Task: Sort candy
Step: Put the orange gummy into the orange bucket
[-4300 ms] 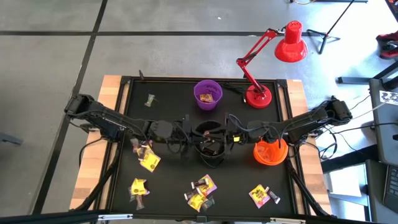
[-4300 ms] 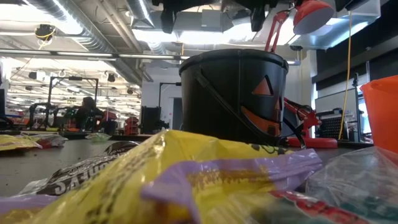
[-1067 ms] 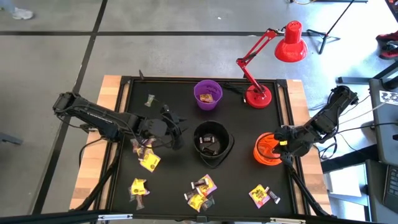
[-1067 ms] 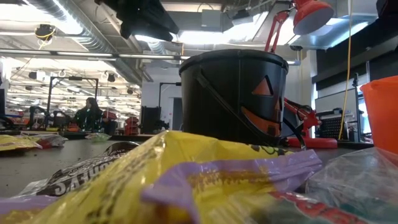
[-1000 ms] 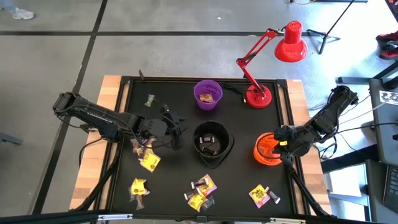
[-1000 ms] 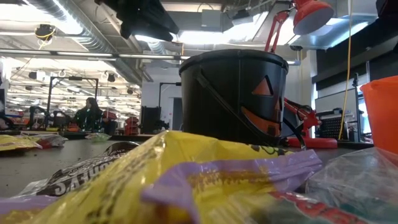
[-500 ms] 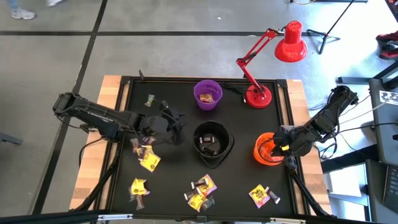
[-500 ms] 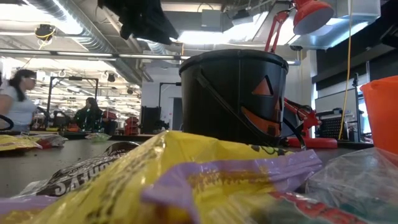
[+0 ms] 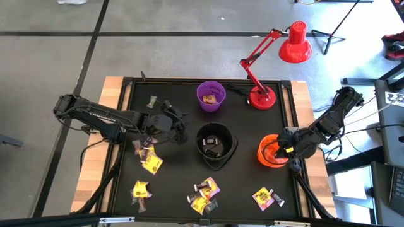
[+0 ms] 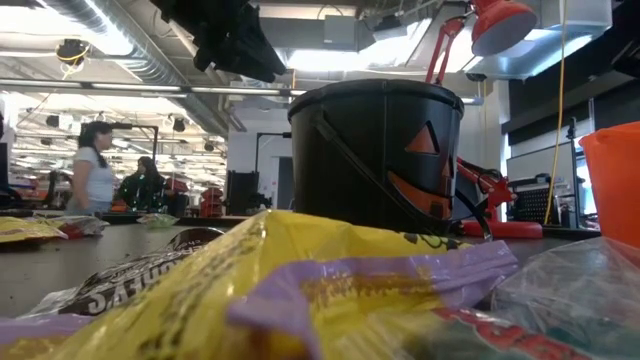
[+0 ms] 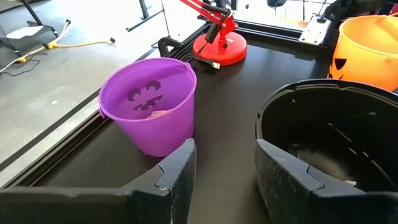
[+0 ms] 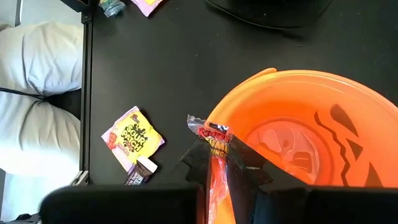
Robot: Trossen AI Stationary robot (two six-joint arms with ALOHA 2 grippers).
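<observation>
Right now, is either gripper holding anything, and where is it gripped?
The right gripper pinches a reddish candy near its lower end, above the orange bowl. The left gripper holds nothing.

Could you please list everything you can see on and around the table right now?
Purple bucket: one, table's far middle, candy inside.
Black bucket: one, centre, candy inside.
Orange bucket: one, right side.
Loose candy: several yellow, purple and dark pieces, left and near edge.
Desk lamp: one, red, far right.
People: two, in the room behind.
Left pincer: open, empty, left of the black bucket.
Right pincer: shut on a reddish candy over the orange bucket's rim.
</observation>
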